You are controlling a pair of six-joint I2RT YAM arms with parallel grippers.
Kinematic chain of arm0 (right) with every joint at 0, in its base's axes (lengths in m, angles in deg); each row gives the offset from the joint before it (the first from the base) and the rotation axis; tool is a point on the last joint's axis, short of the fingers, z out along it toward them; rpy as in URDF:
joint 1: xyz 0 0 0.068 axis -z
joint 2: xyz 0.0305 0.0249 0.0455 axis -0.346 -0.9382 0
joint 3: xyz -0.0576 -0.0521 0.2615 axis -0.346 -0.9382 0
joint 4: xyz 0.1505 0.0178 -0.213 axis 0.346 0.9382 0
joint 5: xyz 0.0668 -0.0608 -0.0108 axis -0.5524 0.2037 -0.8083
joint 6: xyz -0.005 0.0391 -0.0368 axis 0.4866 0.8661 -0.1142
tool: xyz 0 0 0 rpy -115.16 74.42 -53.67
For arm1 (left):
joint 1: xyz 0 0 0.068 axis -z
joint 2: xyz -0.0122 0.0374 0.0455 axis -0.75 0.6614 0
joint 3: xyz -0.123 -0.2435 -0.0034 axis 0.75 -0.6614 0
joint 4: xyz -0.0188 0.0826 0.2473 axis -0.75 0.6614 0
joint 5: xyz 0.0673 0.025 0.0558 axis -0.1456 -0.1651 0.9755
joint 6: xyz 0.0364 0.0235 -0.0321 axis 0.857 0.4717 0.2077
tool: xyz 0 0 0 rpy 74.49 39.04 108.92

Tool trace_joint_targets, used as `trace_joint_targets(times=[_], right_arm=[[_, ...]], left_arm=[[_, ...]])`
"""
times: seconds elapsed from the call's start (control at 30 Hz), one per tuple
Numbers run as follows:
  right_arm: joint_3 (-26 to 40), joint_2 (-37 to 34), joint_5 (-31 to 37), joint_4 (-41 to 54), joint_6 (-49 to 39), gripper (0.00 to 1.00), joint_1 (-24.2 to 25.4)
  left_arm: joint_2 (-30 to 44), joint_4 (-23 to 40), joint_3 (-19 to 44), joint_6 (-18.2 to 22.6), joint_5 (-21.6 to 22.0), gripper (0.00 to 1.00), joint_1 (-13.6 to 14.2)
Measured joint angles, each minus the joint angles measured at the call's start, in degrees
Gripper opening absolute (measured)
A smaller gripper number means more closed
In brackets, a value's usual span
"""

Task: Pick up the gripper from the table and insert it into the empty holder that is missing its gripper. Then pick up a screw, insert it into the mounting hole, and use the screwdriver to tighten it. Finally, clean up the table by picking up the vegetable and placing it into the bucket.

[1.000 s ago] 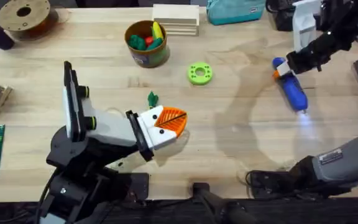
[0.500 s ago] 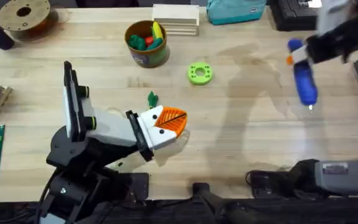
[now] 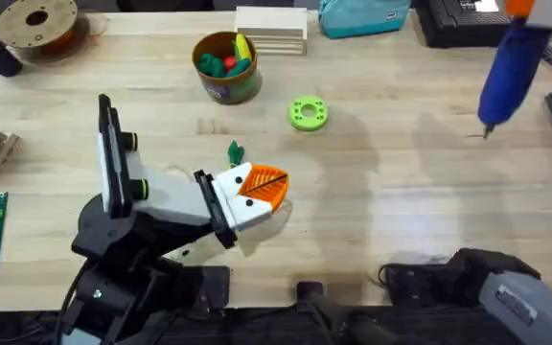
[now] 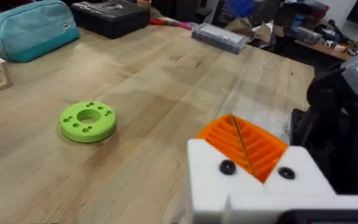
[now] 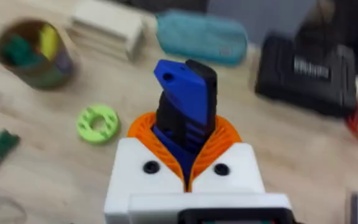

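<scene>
Ribbed orange pads [image 5: 211, 144] of the right gripper [image 5: 185, 163] clench the blue screwdriver [image 3: 506, 69], a smooth pen-shaped body with a thin metal tip, raised above the far right of the pale wooden table [image 3: 401, 201]. The left gripper [image 3: 257, 196], with white angular blocks and orange wedge pads pressed together on nothing, rests low near the slim dark green vegetable [image 3: 235, 151]. The round bucket [image 3: 226, 67] holds toy produce, beside a lime-green ring [image 3: 308, 113].
</scene>
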Motion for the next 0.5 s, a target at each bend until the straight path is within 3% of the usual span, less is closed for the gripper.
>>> trace_joint_targets(times=[0.23,0.5], right_arm=[[-10.62,13.08,-4.32,-17.77,11.84,0.031,-5.67],[-23.85,16.48,-5.18,-37.74,26.41,0.030,-20.12]], left_arm=[[0.02,0.01,0.00,0.01,0.00,0.011,0.00],[0.02,0.00,0.00,0.00,0.00,0.011,0.00]])
